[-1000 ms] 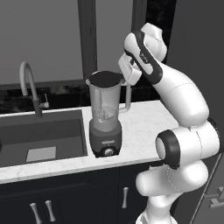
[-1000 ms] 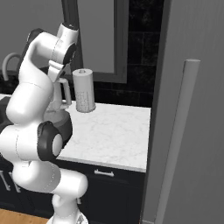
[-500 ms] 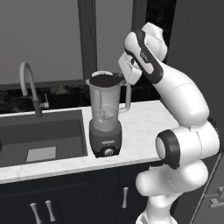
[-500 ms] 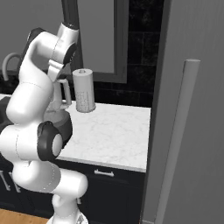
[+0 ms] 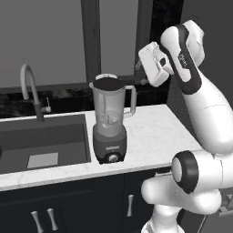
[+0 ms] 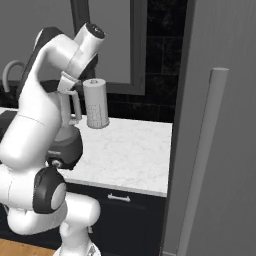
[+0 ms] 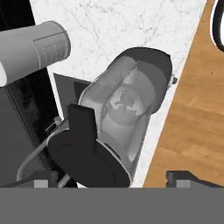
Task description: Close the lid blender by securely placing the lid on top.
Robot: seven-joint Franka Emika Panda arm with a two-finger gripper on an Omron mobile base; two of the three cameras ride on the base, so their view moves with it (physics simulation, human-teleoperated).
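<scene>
**Desk editor:** So how far along was the job when this was taken?

**Photographer:** Nearly finished, by the look of it. The black lid [image 5: 108,84] lay across the mouth of the blender [image 5: 109,132]. The blender stood on the marble desk [image 5: 154,132] just beside the sink [image 5: 43,139]. From the hand camera, the lid [image 7: 87,159] covered the top of the clear jar, and its short tab pointed out over the rim.

**Desk editor:** And the claw?

**Photographer:** The claw [image 7: 112,179] was spread wide and held nothing. One fingertip [image 7: 183,176] sat far out on one side and its partner far out on the other, neither touching the lid. In the left base view the hand hung above the jar and off to the side nearer the arm, apart from it.

**Desk editor:** Can we call it closed?

**Photographer:** I would say covered. The disc looked level on the rim, but the pictures could not show whether it was pressed home. My reading was that a firm push might have been all that was left, if anything was.

**Desk editor:** Anything else on the desk?

**Photographer:** A paper towel roll [image 6: 96,103] stood upright by the back wall, well apart from the blender.
</scene>
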